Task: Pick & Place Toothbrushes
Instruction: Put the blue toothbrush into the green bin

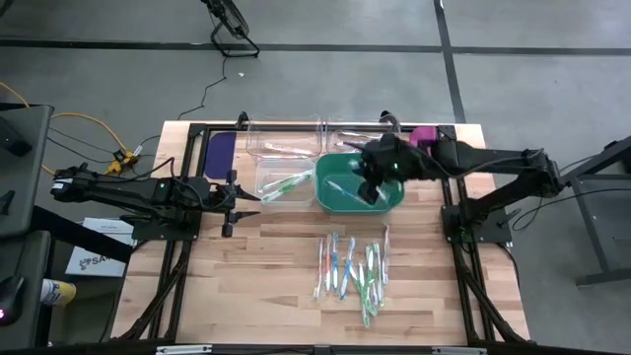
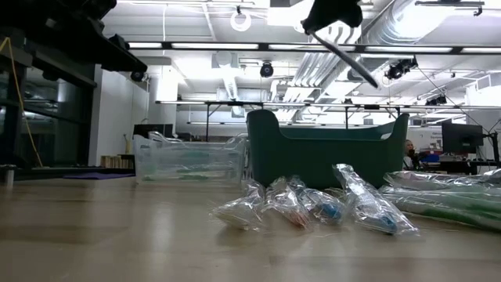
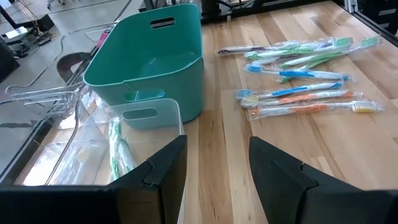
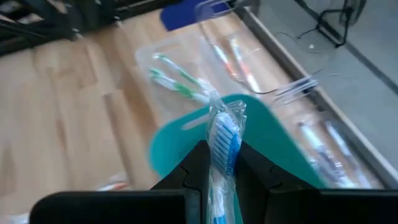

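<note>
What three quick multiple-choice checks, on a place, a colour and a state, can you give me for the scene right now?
1. Where is the right gripper?
A. Over the teal bin
B. Over the loose toothbrushes
C. Off the table

2. What colour is the wrapped toothbrush between its fingers?
A. Green
B. Blue and white
C. Pink

3. How does the left gripper stand?
A. Shut on a toothbrush
B. Shut and empty
C. Open and empty

Answers:
1 A, the high view shows it above the bin.
2 B, the right wrist view shows a blue and white head in clear wrap.
3 C, the left wrist view shows bare table between its spread fingers.
</note>
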Controlling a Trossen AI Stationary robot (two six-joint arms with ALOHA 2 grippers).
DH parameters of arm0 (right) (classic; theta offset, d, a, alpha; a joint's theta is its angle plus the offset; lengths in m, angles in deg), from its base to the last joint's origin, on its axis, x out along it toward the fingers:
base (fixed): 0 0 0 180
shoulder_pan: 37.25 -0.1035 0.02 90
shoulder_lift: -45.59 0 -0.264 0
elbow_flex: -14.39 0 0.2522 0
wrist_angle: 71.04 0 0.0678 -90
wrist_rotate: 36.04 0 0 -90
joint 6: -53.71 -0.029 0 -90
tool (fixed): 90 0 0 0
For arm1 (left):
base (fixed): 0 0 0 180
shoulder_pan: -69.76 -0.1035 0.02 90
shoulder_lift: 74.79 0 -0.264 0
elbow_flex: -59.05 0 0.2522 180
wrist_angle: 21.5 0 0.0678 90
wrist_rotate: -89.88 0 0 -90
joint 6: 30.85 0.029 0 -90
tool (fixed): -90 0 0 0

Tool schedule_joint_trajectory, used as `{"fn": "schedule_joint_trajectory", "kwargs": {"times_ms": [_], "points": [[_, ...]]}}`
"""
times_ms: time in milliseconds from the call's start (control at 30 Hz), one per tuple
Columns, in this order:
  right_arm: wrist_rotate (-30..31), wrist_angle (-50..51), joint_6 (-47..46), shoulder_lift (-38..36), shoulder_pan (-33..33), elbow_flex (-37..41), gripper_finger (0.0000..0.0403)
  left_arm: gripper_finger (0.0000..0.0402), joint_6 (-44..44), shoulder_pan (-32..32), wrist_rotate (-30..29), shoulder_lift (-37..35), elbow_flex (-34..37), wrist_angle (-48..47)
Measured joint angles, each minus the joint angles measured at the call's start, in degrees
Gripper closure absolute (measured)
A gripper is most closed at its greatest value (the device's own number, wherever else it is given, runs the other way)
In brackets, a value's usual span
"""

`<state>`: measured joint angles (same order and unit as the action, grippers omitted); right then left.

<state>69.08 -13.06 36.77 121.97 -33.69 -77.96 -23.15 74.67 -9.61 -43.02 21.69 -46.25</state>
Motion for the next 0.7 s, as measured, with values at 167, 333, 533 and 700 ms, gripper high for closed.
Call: {"fn": "schedule_joint_trajectory", "kwargs": {"times_ms": [167,333,533,700], "points": [[-2.6,0.0,6.6,0.0,6.1,0.0,0.0359,0.0236,0.0,0.0,0.0,0.0,0.0,-0.1],[-8.4,0.2,10.6,2.7,10.5,0.0,0.0358,0.0236,0.0,0.0,-0.1,0.0,0.0,-0.4],[-10.7,0.4,12.6,9.6,12.4,0.0,0.0358,0.0236,0.1,0.0,-0.2,0.0,0.0,-0.8],[-10.7,0.9,12.6,15.7,12.7,0.0,0.0358,0.0236,0.0,0.0,-0.2,0.0,0.0,-0.9]]}}
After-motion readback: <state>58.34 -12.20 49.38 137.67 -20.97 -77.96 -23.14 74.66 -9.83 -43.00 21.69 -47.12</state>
